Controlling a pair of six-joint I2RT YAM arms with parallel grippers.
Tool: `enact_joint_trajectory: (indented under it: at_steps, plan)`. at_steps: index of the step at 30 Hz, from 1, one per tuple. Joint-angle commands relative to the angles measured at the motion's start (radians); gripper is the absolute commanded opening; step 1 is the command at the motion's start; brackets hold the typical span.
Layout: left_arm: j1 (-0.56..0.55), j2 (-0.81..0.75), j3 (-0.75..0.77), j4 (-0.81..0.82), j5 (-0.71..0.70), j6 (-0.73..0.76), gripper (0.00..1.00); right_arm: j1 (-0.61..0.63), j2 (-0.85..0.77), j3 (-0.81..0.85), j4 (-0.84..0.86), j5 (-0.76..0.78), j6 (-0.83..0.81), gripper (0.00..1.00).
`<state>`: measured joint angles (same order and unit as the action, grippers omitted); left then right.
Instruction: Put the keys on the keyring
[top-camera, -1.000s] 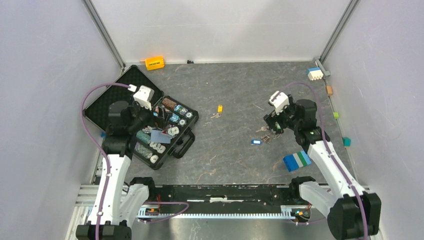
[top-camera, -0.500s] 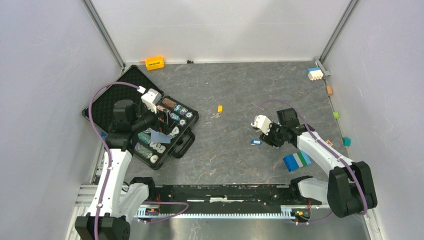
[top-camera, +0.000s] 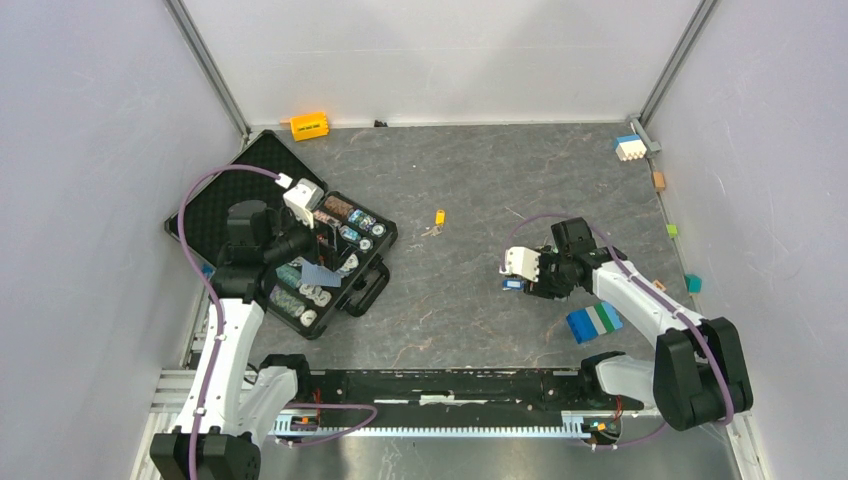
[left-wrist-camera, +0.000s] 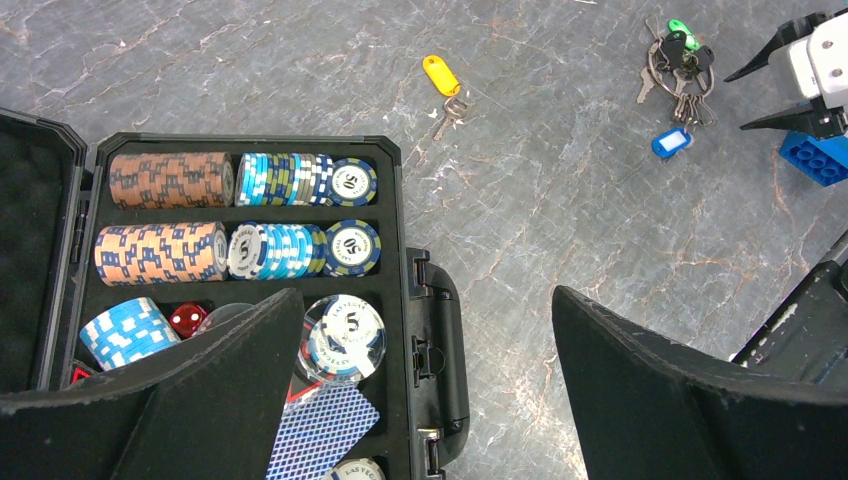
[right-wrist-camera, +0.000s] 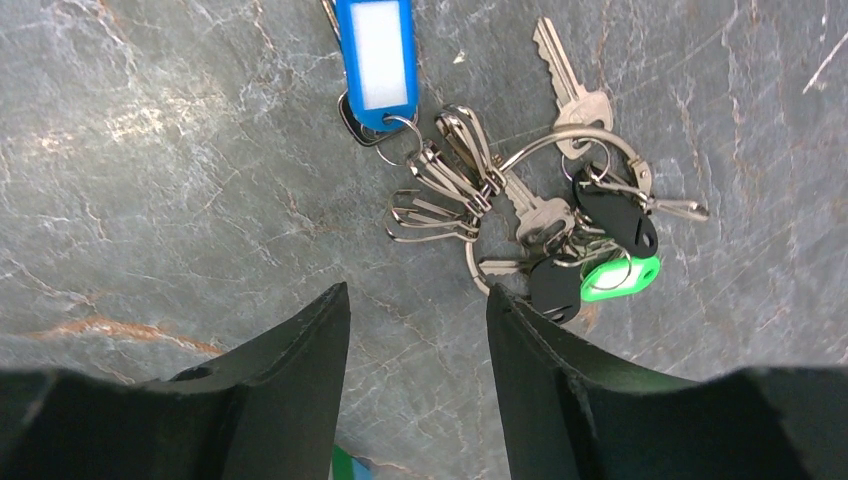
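Note:
The keyring (right-wrist-camera: 560, 205) lies flat on the grey floor, with several silver keys (right-wrist-camera: 570, 75), black fobs and a green tag (right-wrist-camera: 622, 274) on it. A blue-tagged key (right-wrist-camera: 378, 55) lies beside it, its tag also seen from above (top-camera: 512, 284). Farther off lies a yellow-tagged key (left-wrist-camera: 440, 75) (top-camera: 439, 217). My right gripper (right-wrist-camera: 417, 292) hovers low, just short of the bunch, open with bare floor between its fingers. The right finger's tip is next to a black fob. My left gripper (left-wrist-camera: 425, 300) is open above the case's chip trays, holding nothing.
An open black poker case (left-wrist-camera: 405, 200) with chip stacks, dice and cards sits at the left (top-camera: 372, 285). A blue-green-white brick stack (top-camera: 594, 322) lies near the right arm. An orange block (top-camera: 309, 125) and a small white-blue brick (top-camera: 629, 147) sit by the back wall.
My right arm has swung down to the floor by the keyring, and its jaws have narrowed. The left gripper shifted slightly right over the case, then stayed still.

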<state>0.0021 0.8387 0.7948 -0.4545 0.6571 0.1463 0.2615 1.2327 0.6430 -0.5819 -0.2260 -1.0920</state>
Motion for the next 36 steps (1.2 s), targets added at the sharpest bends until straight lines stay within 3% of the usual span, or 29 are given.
enact_joint_trajectory:
  at_steps: [1,11,14,24,36]
  plan:
    - [-0.004,-0.009,-0.008,0.035,0.027,0.037,1.00,0.008,0.043,0.062,-0.029,-0.052,-0.122,0.57]
    - [-0.004,0.000,-0.014,0.036,0.026,0.040,1.00,0.030,0.141,0.078,0.012,-0.076,-0.134,0.49]
    - [-0.004,-0.002,-0.017,0.042,0.029,0.041,1.00,0.032,0.161,0.079,0.033,-0.073,-0.134,0.43]
    - [-0.004,-0.003,-0.018,0.044,0.036,0.039,1.00,0.034,0.125,0.115,0.035,-0.124,-0.115,0.01]
    - [-0.004,-0.013,-0.023,0.053,0.045,0.034,1.00,0.032,0.089,0.155,-0.037,-0.195,-0.105,0.00]
